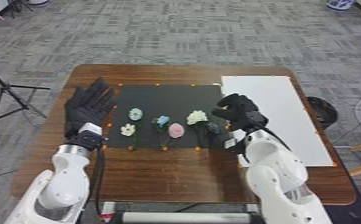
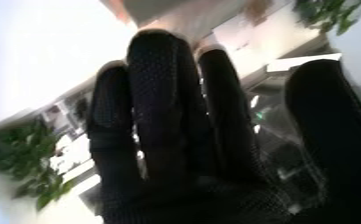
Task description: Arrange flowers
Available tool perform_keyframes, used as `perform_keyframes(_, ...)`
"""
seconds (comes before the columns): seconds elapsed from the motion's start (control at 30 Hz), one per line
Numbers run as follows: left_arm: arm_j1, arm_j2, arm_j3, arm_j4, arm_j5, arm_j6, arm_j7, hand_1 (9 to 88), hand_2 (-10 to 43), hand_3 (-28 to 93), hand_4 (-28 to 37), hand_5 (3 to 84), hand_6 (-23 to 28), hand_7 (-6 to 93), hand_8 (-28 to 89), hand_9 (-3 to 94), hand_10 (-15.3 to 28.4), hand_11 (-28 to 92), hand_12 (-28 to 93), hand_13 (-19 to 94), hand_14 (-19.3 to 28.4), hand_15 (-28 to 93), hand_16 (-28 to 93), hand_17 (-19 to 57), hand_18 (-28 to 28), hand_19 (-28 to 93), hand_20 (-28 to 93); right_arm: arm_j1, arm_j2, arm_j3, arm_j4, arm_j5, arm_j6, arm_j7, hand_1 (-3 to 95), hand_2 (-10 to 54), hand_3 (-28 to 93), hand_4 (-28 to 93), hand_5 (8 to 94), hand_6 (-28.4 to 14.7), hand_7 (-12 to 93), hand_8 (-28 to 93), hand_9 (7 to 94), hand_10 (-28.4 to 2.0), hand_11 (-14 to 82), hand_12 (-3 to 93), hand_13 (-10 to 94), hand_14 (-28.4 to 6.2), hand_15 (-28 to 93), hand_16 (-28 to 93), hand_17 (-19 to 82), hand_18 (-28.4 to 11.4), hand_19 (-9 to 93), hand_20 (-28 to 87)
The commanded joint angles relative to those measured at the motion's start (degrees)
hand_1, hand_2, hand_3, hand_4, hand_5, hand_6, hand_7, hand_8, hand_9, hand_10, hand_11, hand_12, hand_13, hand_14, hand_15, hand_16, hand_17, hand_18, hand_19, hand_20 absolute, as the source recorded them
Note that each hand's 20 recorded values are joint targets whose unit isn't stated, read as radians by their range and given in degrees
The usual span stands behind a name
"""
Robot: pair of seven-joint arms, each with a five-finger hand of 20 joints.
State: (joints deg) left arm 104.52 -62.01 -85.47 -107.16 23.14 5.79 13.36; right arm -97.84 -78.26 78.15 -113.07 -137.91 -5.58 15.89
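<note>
My right hand [image 1: 239, 110] is over the border between the black mat [image 1: 154, 95] and the white board, right of the flowers. In the right wrist view the same hand [image 2: 176, 165] has its fingers extended and the thumb apart, holding nothing. My left hand [image 1: 89, 107] is raised and open beside the mat's left edge. On the mat are a pale blue flower [image 1: 136, 114], a cream flower [image 1: 128, 130], a blue flower [image 1: 162, 121], a pink flower [image 1: 176, 130] and a white flower [image 1: 197, 117]. A dark item [image 1: 214, 128] sits between the white flower and my right hand.
The white board [image 1: 279, 107] covers the right part of the brown table [image 1: 150, 175]. Beyond the table's right edge is a round black object [image 1: 322, 112]. A black tripod [image 1: 15, 97] stands on the floor at the left.
</note>
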Motion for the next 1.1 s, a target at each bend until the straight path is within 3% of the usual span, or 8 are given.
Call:
perform_keyframes(0.03, 1.82, 0.55, -2.10, -1.47, 1.18, 0.13, 0.58, 25.3, 11.1, 72, -28.3, 41.9, 6.9, 10.1, -9, 32.8, 12.4, 15, 8, 24, 13.6, 16, -2, -6.4, 13.9, 32, 9, -0.67, -0.79, 9.29, -1.70, 15.64, 3.89, -11.13, 24.9, 7.4, 74, -24, 48.8, -5.6, 13, -10, 50.2, -17.3, 12.3, 16.7, 48, -14.1, 41, 18, 28, -17.2, 61, 21)
perform_keyframes(0.17, 2.43, 0.79, -2.73, -1.91, -0.32, -0.12, 1.24, 24.8, 11.3, 72, -28.3, 42.0, 6.9, 10.0, -9, 32.8, 12.3, 15, 8, 23, 12.3, 15, -3, -6.4, 13.6, 31, 8, -1.97, -2.48, 12.85, -0.98, 37.39, 4.46, -18.09, 18.4, 12.0, 75, -27, 45.3, -5.1, 12, -10, 46.9, -16.5, 9.6, 15.5, 41, -15.0, 31, 16, 22, -17.2, 49, 15)
perform_keyframes(0.27, 2.73, 0.65, -3.05, -2.03, 0.03, -0.25, 1.56, 24.6, 11.3, 71, -28.3, 42.0, 6.9, 9.6, -9, 32.6, 11.9, 14, 7, 22, 10.7, 12, -3, -6.4, 13.0, 31, 8, -1.97, -3.67, 14.96, -0.19, 43.44, 2.23, -20.39, 14.5, 13.5, 76, -28, 42.9, -4.0, 10, -9, 45.4, -15.1, 5.9, 14.3, 36, -13.8, 21, 16, 19, -16.2, 38, 15)
perform_keyframes(0.4, 4.34, -0.19, -4.24, -3.26, 0.55, -0.95, 1.85, 24.4, 11.5, 71, -28.3, 41.6, 6.8, 8.8, -9, 32.0, 11.4, 13, 7, 22, 10.0, 11, -3, -6.2, 12.8, 31, 8, -2.10, -5.41, 18.02, -0.26, 53.02, -1.90, -21.74, 8.4, 15.4, 76, -28, 40.9, -3.2, 8, -9, 42.2, -12.6, 4.4, 12.9, 32, -12.0, 11, 17, 17, -14.4, 29, 15)
perform_keyframes(0.47, 4.55, -0.20, -4.79, -3.41, 0.73, -1.34, 1.88, 24.3, 11.5, 71, -28.3, 41.0, 6.6, 8.3, -9, 31.5, 11.3, 13, 6, 22, 9.8, 11, -3, -6.1, 12.7, 31, 8, -2.11, -5.98, 19.24, -0.62, 54.78, -3.68, -21.60, 6.9, 15.2, 77, -28, 40.0, -3.2, 7, -9, 40.6, -12.2, 4.0, 12.3, 31, -11.4, 9, 17, 16, -14.0, 26, 15)
perform_keyframes(0.8, 5.90, 0.30, -6.94, -5.43, 0.95, -1.03, 4.16, 24.2, 11.7, 71, -28.3, 39.7, 6.1, 7.1, -9, 30.5, 11.0, 12, 6, 22, 9.4, 10, -3, -6.1, 12.7, 31, 8, -3.16, -6.78, 21.37, -2.24, 59.31, -6.08, -19.74, 5.4, 14.8, 76, -28, 38.2, -4.8, 4, -8, 37.9, -12.0, 3.5, 11.1, 28, -11.4, 7, 16, 16, -14.4, 23, 17)
perform_keyframes(0.93, 5.96, 0.00, -7.64, -5.72, 1.40, -1.06, 4.00, 24.2, 11.7, 71, -28.3, 39.5, 6.1, 7.0, -9, 30.3, 11.1, 12, 6, 22, 9.3, 10, -3, -6.1, 12.7, 31, 8, -3.89, -6.98, 21.92, -2.71, 60.16, -6.57, -18.96, 5.3, 14.8, 76, -28, 38.2, -5.0, 4, -8, 37.4, -12.0, 3.4, 11.0, 28, -11.7, 7, 16, 15, -14.5, 23, 17)
perform_keyframes(1.1, 8.70, -0.42, -8.97, -7.28, 2.27, -0.71, 4.16, 24.2, 11.7, 71, -28.3, 39.3, 6.0, 6.8, -9, 30.1, 11.1, 12, 6, 22, 9.2, 10, -3, -6.1, 12.7, 31, 8, -3.90, -7.05, 23.00, -3.32, 61.54, -8.51, -17.24, 5.2, 14.5, 76, -28, 37.9, -5.2, 4, -8, 36.4, -12.0, 3.2, 10.9, 28, -11.8, 7, 17, 15, -14.8, 24, 18)
